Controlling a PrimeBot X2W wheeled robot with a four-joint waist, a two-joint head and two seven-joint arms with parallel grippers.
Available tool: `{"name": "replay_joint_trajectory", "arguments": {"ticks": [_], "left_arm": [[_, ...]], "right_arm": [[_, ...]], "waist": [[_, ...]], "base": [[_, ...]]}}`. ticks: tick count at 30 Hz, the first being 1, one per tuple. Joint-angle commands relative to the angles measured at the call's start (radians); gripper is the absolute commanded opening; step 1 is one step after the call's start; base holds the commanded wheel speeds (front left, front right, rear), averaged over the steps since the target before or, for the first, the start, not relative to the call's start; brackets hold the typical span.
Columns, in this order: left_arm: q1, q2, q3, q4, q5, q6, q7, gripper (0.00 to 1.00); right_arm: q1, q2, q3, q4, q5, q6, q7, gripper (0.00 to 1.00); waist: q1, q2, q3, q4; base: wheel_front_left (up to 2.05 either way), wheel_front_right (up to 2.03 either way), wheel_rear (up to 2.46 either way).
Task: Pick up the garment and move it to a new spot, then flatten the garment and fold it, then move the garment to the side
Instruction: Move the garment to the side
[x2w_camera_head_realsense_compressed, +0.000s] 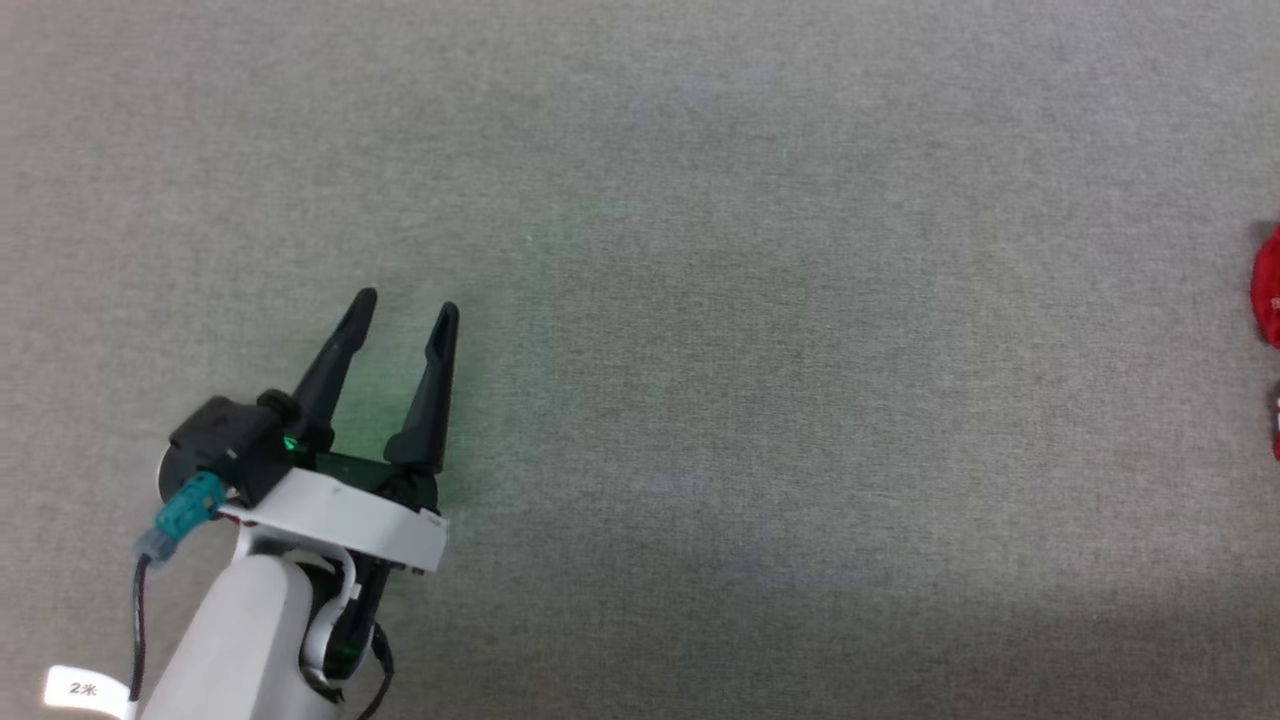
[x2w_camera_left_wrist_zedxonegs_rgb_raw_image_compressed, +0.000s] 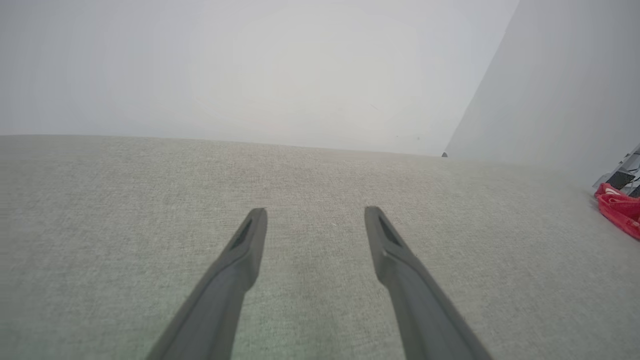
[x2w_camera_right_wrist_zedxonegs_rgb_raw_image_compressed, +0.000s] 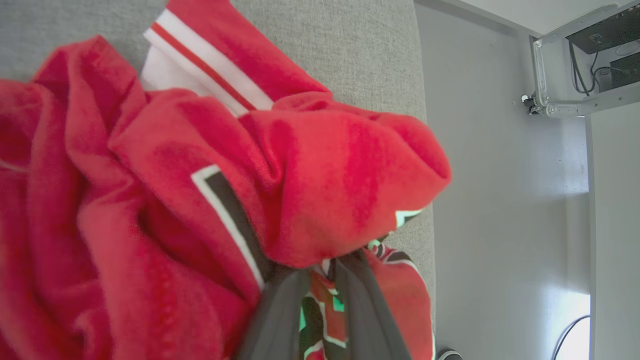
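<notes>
While the head view looks down on a grey fabric surface (x2w_camera_head_realsense_compressed: 800, 300), the left gripper (x2w_camera_head_realsense_compressed: 408, 303) sits at the lower left on its pale forearm (x2w_camera_head_realsense_compressed: 240, 640), its fingers pointing up the view and spread apart, holding nothing. A sliver of the red garment (x2w_camera_head_realsense_compressed: 1268, 285) shows at the far right edge, well apart from it. From the left wrist, the left gripper (x2w_camera_left_wrist_zedxonegs_rgb_raw_image_compressed: 315, 211) hangs low over the surface, jaws wide, with the garment (x2w_camera_left_wrist_zedxonegs_rgb_raw_image_compressed: 620, 212) a low heap far right. From the right wrist, the right gripper (x2w_camera_right_wrist_zedxonegs_rgb_raw_image_compressed: 325, 270) has its jaws nearly together, pinching a fold of the garment (x2w_camera_right_wrist_zedxonegs_rgb_raw_image_compressed: 325, 165). It lies bunched at the surface's edge beside the floor (x2w_camera_right_wrist_zedxonegs_rgb_raw_image_compressed: 500, 225). Its long axis cannot be told, and its white band (x2w_camera_right_wrist_zedxonegs_rgb_raw_image_compressed: 210, 75) runs diagonally.
</notes>
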Motion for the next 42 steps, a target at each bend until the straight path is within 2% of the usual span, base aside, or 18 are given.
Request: {"name": "replay_joint_trajectory", "arguments": {"ticks": [1,2,3,4,14,26,30,37,42], "left_arm": [[0.004,0.001,0.002,0.002,-0.007,-0.003,0.001,1.00],[0.006,0.001,0.004,0.004,-0.008,-0.003,0.001,1.00],[0.007,0.001,0.006,0.004,-0.009,-0.003,0.001,1.00],[0.009,0.002,0.007,0.005,-0.009,-0.003,0.001,1.00],[0.022,-0.005,0.020,0.021,-0.004,-0.003,0.001,1.00],[0.061,-0.020,0.033,0.027,-0.005,-0.003,0.001,1.00],[0.075,-0.027,0.035,0.028,-0.006,-0.003,0.001,1.00],[0.113,-0.040,0.046,0.032,0.002,-0.003,0.001,1.00],[0.150,-0.047,0.055,0.034,0.007,-0.003,0.001,1.00]], "right_arm": [[-0.009,0.007,-0.024,0.016,-0.016,-0.002,0.001,0.27],[-0.010,0.012,-0.032,0.023,-0.026,-0.002,0.000,0.42],[-0.013,0.016,-0.045,0.033,-0.036,-0.002,-0.002,0.66],[-0.018,0.017,-0.059,0.042,-0.048,-0.002,-0.001,1.00],[-0.028,0.052,-0.176,0.075,-0.172,-0.002,0.018,1.00],[-0.021,0.086,-0.274,0.029,-0.307,-0.002,0.005,1.00],[-0.018,0.100,-0.273,0.015,-0.318,-0.002,-0.003,1.00],[0.006,0.135,-0.220,-0.031,-0.267,-0.002,-0.011,1.00],[0.045,0.152,-0.136,-0.104,-0.191,-0.002,-0.064,1.00]], "waist": [[0.0000,0.0000,-0.007,0.010],[0.0000,0.0000,-0.011,0.012],[0.0000,0.0000,-0.013,0.014],[0.0000,0.0000,-0.015,0.016],[0.0000,0.0000,-0.061,0.006],[0.0000,0.0000,-0.136,-0.031],[0.0000,0.0000,-0.172,-0.042],[0.0000,0.0000,-0.232,-0.061],[0.0000,0.0000,-0.285,-0.079]], "base": [[0.00,0.00,0.00],[0.00,0.00,0.00],[0.00,0.00,0.00],[0.00,0.00,0.00],[0.00,0.00,0.00],[0.00,0.00,0.00],[0.00,0.00,0.00],[0.00,0.00,0.00],[0.00,0.00,0.00]]}}
